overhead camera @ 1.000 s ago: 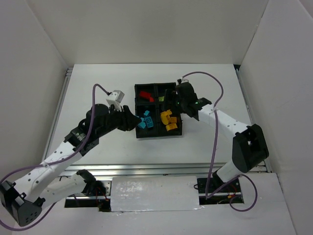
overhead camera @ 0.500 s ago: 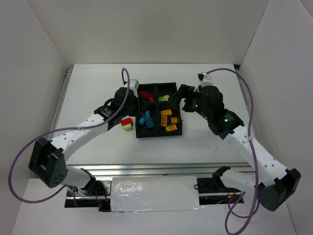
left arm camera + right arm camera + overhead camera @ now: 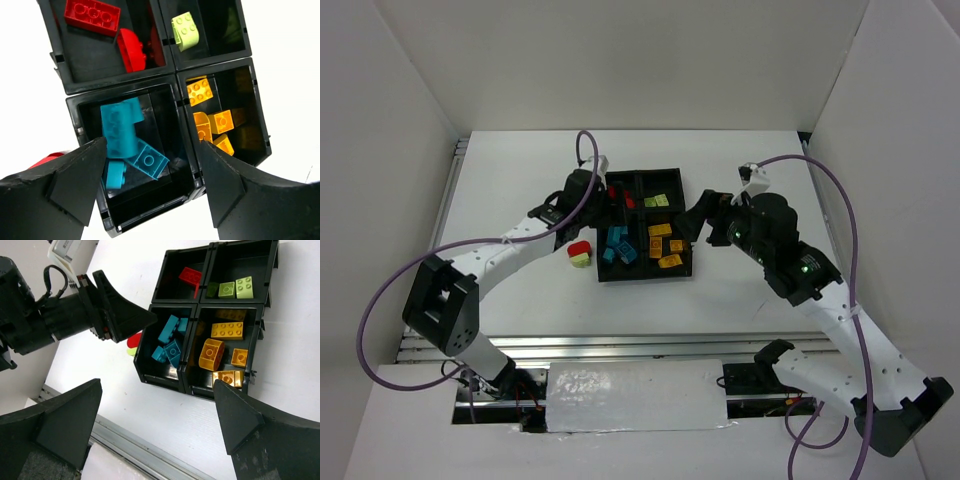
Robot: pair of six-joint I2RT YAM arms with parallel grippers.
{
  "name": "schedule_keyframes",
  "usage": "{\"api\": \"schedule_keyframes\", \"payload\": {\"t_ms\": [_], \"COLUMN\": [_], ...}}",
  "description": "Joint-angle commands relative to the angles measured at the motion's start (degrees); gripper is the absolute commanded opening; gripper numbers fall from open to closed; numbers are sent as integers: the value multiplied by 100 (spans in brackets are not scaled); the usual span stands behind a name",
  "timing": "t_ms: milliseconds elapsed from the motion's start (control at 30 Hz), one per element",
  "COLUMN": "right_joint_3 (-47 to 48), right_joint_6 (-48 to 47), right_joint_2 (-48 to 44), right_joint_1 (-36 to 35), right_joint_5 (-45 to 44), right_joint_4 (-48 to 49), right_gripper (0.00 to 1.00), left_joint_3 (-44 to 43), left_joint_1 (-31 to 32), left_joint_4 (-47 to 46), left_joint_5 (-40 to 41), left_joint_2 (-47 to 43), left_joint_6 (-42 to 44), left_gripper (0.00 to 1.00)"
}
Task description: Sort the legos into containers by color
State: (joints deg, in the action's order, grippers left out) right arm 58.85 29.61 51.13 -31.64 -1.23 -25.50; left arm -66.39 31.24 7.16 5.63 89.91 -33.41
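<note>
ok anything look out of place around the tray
One thing: a red and pale green piece lies on the table just left of the tray, outside every compartment. It may be two bricks stuck together. The bricks inside look sorted by colour.

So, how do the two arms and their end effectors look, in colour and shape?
The left arm and right arm have white links and black joints. A purple cable loops loosely along each. The right arm carries small green lights. The left end effector and right end effector each have two matte black, wedge-shaped fingers.
</note>
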Motion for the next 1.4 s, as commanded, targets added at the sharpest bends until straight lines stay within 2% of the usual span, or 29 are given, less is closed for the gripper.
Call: {"api": "schedule_keyframes", "payload": {"t_ms": [0,133,167,267,433,633,900,1367], "right_joint_3": [-14,-154,-172,-225,-269,-392,-471,-489], "right_joint_6": [-148,-157,-166,-166,-166,-157,-183,-262], "right_joint_2": [19,98,107,151,248,195,151,90], "right_joint_1": [-44,-53,-53,-53,-71,-71,-79,-123], "right_joint_5": [97,264,299,404,571,642,712,668], "right_joint_4": [-17,53,71,106,212,255,238,106], "right_gripper": [100,100,100,100,100,100,100,100], "left_joint_3": [-208,-77,-32,82,240,767,1646,1445], "left_joint_1": [-39,-127,-171,-224,-242,-251,-251,-277], "left_joint_4": [-260,548,994,1856,2579,2616,1667,1077], "left_joint_5": [-28,1113,1681,2353,2548,2347,2039,1898], "left_joint_2": [-192,-858,-974,-1318,-1353,-1248,-1221,-256], "left_joint_6": [-104,-769,-929,-1466,-1853,-2301,-2557,-2635], "left_gripper": [87,90,91,95,98,98,88,86]}}
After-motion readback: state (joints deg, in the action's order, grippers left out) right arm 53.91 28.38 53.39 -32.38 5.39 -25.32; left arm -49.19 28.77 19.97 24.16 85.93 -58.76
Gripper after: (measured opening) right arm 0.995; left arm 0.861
